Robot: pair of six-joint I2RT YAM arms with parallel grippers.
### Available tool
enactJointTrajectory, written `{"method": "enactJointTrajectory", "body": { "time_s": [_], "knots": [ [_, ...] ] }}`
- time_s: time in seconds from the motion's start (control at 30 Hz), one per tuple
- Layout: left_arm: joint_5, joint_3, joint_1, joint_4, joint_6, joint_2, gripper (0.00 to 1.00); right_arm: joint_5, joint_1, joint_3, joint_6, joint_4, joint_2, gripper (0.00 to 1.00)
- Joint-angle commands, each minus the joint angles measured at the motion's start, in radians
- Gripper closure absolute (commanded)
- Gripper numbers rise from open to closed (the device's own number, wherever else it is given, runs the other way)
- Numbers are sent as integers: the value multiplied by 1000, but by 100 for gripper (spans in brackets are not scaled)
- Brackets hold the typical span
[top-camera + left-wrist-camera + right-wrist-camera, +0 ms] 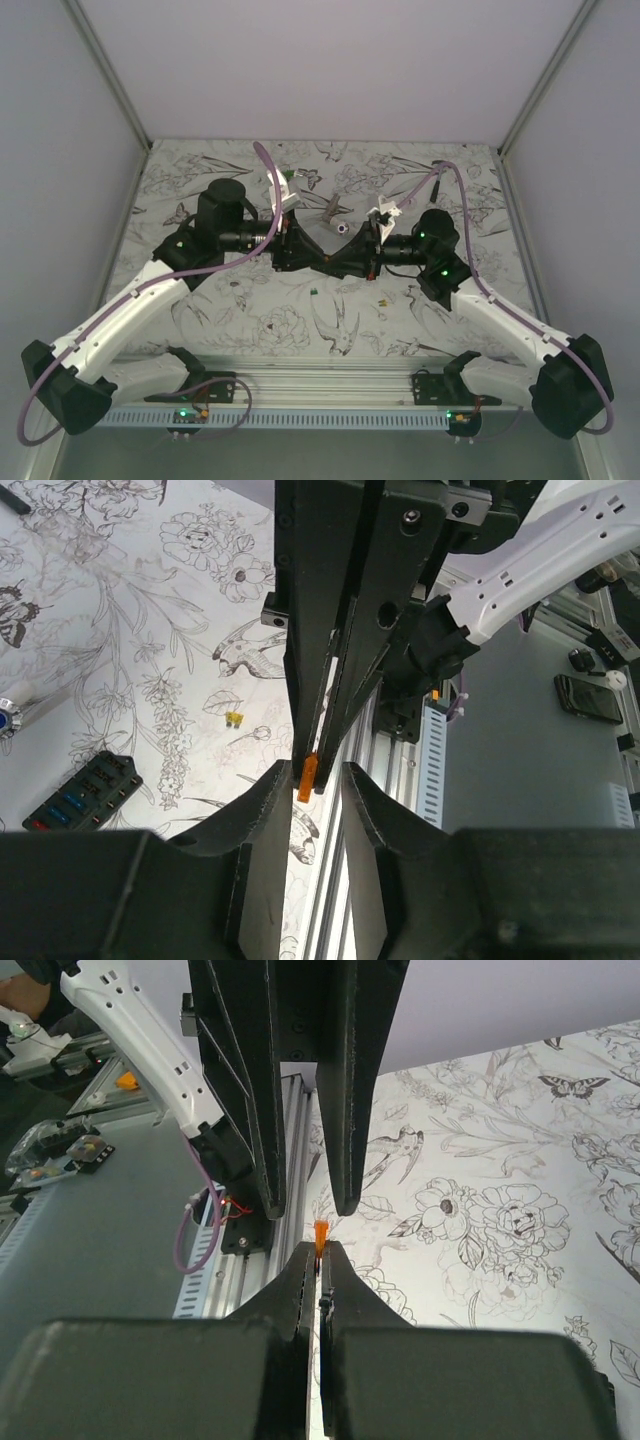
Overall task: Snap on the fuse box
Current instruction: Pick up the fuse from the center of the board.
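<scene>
Handover in the air is, I believe, the step now. The right end effector (320, 1256) is clenched on a small orange fuse (320, 1232), and only the top of the fuse stands out above its tips. The left end effector (314, 786) is released. Its two fingers (262, 805) stand apart on each side of this fuse and, as far as I can see, do not touch it.

To do this well, the left one should come square onto the free part. The right one should let go only when that hold is firm, because the piece is tiny, of smooth-looking plastic, and may tilt or slip out. Both pairs of fingers are matte black, long and wedge-shaped, so there is little place for two grips on one fuse.

Farther out, the fuse box (84, 793) lies flat on the table (120, 630), well apart from both end effectors and held by neither. It is a black rectangular block with blue and red bits in its face. The table cover is printed with flowers and birds, and a small yellow fuse (234, 719) lies loose on it.
</scene>
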Motion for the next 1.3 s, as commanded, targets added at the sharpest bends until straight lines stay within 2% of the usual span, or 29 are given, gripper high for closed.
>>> {"method": "enactJointTrajectory", "body": {
  "time_s": [0.0, 0.17, 0.9, 1.13, 1.27],
  "knots": [
    [63, 18, 1, 5, 28, 6, 74, -35, -7, 45, 26, 0, 10, 100],
    [66, 12, -3, 6, 37, 15, 77, -37, -7, 45, 33, 7, 10, 100],
    [36, -35, -4, 5, 58, 30, 79, -58, -7, 38, 69, 53, 17, 100],
    [60, -29, -6, 5, 57, 32, 100, -53, -7, 35, 73, 56, 23, 100],
    [13, -43, -8, 6, 53, 24, 100, -12, -7, 32, 51, 28, 18, 98]
  ]
}}
